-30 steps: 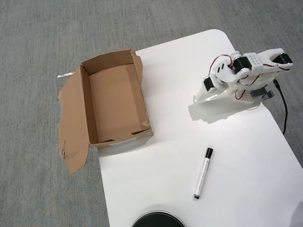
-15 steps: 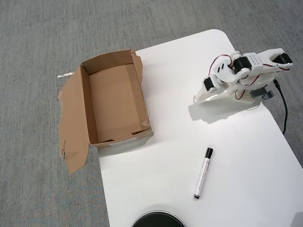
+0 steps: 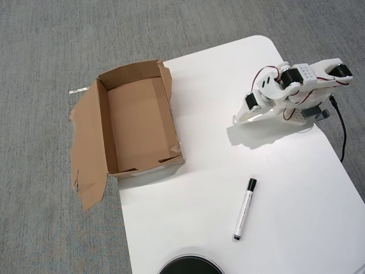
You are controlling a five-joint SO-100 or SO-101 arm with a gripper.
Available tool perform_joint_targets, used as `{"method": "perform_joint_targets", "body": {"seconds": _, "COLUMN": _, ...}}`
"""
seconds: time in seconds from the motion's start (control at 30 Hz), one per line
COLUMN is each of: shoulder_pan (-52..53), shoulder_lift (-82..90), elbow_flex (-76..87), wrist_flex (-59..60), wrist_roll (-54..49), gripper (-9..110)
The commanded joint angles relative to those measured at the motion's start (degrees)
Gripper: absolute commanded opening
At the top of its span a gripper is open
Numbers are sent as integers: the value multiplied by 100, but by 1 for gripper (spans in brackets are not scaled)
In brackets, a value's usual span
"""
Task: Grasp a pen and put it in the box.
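Pen (image 3: 244, 209): white barrel with dark print and a black cap, flat on the table, cap end pointing up and slightly right in the overhead view; clear of everything else, well apart from box and arm.
Box (image 3: 138, 121): brown corrugated cardboard, open top, low walls, nothing visible inside; sits at the table's left edge, partly over the edge above the carpet; one wide ragged flap spread flat to its left.
Table (image 3: 296, 188): white, rounded corner at the top, filling the right half of the overhead view.
Arm (image 3: 293, 91): white, with black motors and red wires, folded near the table's upper right edge.
Claw (image 3: 238, 119): pale tip at the arm's lower left end, low over the table, far above the pen; holding nothing; released or clenched cannot be told from this angle.
Cable (image 3: 342, 130): black, running down the table's right edge from the arm's base.
Round object (image 3: 190, 265): black disc with pale rim, cut off by the bottom edge, below and left of the pen.
Carpet (image 3: 51, 51): grey, surrounding the table.
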Motion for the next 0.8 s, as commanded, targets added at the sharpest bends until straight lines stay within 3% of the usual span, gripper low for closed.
{"method": "perform_joint_targets", "body": {"seconds": 0.0, "shoulder_pan": -75, "shoulder_lift": 316, "elbow_flex": -75, "wrist_flex": -70, "wrist_roll": -48, "gripper": 2}}
{"method": "perform_joint_targets", "body": {"seconds": 0.77, "shoulder_pan": -681, "shoulder_lift": 272, "elbow_flex": -1727, "wrist_flex": -70, "wrist_roll": -57, "gripper": 2}}
